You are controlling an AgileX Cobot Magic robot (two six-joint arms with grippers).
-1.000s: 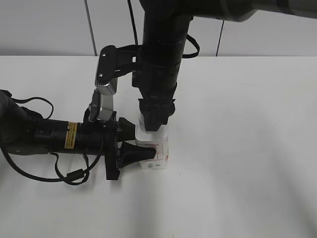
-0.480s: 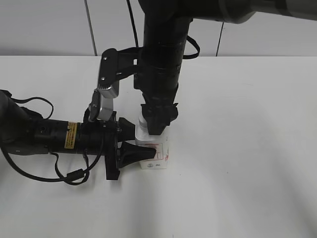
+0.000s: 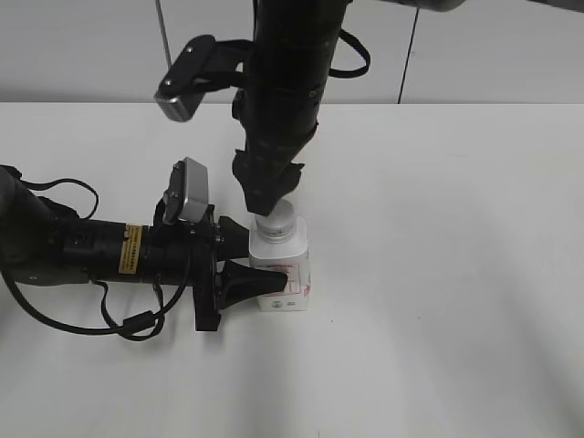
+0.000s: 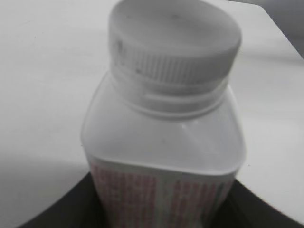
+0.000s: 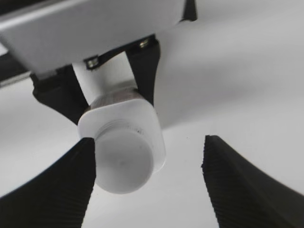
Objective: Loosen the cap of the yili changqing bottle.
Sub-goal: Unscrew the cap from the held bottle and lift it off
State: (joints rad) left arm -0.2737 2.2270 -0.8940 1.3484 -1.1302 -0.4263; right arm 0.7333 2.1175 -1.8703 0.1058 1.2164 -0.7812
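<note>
Both right gripper [image 5: 147, 183] jaws wide of cap [image 5: 124, 164], bottle [image 3: 281, 269] left-clamped.

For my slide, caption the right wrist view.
Open right gripper poised above ribbed white screw cap of squarish white plastic bottle.

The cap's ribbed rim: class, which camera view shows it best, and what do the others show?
The left wrist view: the cap looms large and its ribs show. The right wrist view shows only its smooth top between open fingers. The exterior view shows it small beneath the right gripper.
</note>
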